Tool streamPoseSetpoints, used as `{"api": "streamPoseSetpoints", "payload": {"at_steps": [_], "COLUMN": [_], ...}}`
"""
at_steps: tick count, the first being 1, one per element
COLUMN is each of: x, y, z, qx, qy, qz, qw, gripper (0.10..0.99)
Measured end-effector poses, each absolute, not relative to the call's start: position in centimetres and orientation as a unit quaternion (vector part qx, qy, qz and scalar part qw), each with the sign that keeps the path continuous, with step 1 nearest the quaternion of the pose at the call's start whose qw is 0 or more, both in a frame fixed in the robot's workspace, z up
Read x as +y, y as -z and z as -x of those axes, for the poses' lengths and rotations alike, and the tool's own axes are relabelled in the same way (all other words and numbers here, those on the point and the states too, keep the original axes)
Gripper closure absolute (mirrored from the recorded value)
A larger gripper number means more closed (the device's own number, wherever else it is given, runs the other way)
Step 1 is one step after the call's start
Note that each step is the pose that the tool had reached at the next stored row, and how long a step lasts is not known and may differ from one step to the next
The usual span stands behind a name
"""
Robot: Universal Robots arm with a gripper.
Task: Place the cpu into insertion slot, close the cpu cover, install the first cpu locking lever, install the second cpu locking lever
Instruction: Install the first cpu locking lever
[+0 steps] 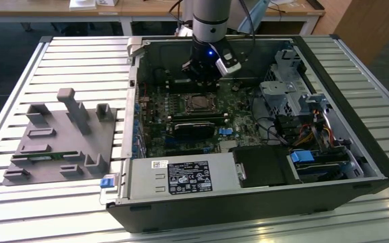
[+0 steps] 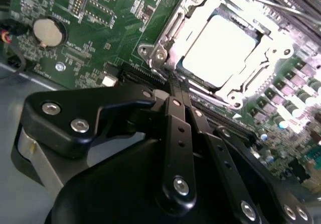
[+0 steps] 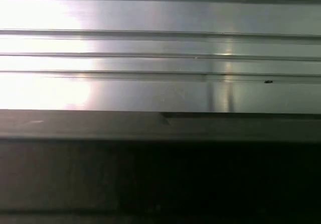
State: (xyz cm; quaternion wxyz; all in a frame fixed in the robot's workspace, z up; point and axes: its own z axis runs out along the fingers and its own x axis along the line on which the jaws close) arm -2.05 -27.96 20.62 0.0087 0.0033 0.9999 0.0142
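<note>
My tool (image 2: 176, 91), fingers pinched together and empty, hovers at the twelve o'clock edge of the insertion slot (image 2: 220, 48), where the cpu (image 2: 218, 45) sits under the cpu cover (image 2: 281, 43); I judge a locking lever needs a steady push.

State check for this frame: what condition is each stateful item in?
cpu: seated in the insertion slot.
cpu cover: down, framing the cpu.
gripper: fingers together, holding nothing, at the socket's edge.
computer case: side open, lying on the slatted table.
</note>
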Motion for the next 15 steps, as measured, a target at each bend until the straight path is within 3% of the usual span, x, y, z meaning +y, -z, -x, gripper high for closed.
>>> {"api": "streamPoseSetpoints", "payload": {"at_steps": [15], "x": [-28.38], "y": [-20.66], "z": [2.04], "qx": [1.000], "qy": [-0.014], "qz": [-0.003], "qw": [0.009], "gripper": [0.980]}}
